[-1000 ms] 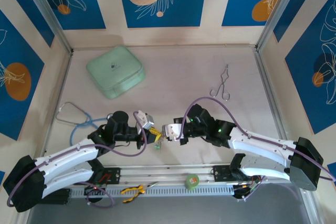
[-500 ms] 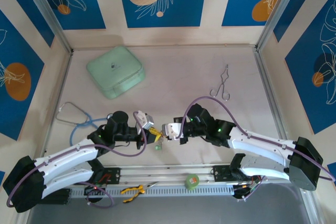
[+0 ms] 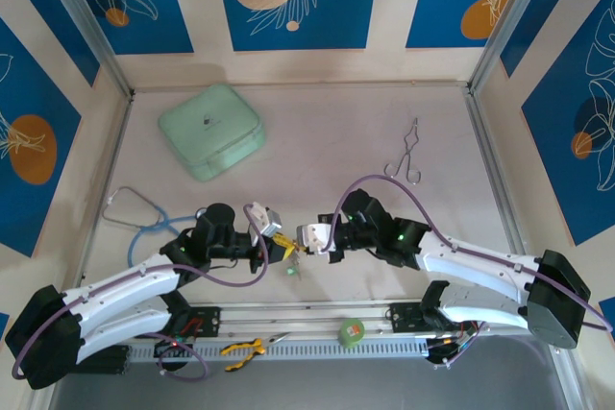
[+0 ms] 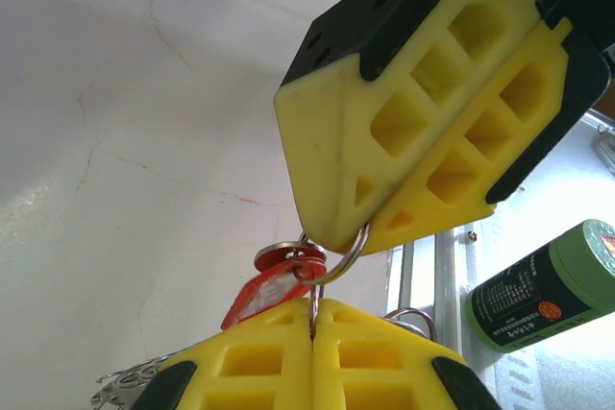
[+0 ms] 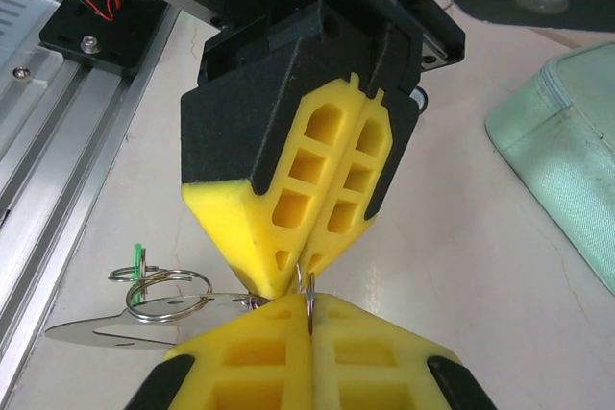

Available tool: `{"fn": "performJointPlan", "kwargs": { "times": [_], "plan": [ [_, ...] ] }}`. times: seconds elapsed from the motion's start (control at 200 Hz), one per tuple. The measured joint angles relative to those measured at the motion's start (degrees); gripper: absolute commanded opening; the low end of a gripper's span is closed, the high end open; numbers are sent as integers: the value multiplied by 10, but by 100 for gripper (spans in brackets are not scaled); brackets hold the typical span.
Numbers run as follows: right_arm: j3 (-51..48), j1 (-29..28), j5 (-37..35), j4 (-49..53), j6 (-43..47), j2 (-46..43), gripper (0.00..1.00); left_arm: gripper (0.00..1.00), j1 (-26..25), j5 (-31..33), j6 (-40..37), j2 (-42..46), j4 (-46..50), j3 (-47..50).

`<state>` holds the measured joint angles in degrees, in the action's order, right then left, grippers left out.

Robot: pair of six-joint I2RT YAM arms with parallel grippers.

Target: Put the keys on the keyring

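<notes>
A thin metal split ring, the keyring, hangs between the two grippers well above the table. My left gripper is shut on its lower edge. My right gripper is shut at nearly the same spot on the keyring. The red-headed key dangles from the ring. From above, the left gripper and right gripper meet tip to tip. The green-headed key hangs in the air just below them, and its green head pokes up beside loose wire rings.
A mint-green case sits at the back left and metal forceps at the back right. A blue stethoscope lies to the left. A green tub and yellow pliers rest on the near rail.
Both grippers stay shut on the ring at the same spot. The green-headed key beneath them has shifted slightly toward the near edge.
</notes>
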<state>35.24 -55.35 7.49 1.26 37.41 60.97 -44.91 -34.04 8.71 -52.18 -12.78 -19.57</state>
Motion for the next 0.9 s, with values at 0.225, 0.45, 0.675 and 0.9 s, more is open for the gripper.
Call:
{"fn": "performJointPlan", "kwargs": {
  "times": [0.225,0.45,0.675,0.9],
  "plan": [
    [-1,1,-1,0,0,-24,0,0,0,0,0,0,0,0],
    [-1,1,1,0,0,-23,0,0,0,0,0,0,0,0],
    [-1,1,5,0,0,-7,0,0,0,0,0,0,0,0],
    [-1,1,10,0,0,-5,0,0,0,0,0,0,0,0]
  ]
}}
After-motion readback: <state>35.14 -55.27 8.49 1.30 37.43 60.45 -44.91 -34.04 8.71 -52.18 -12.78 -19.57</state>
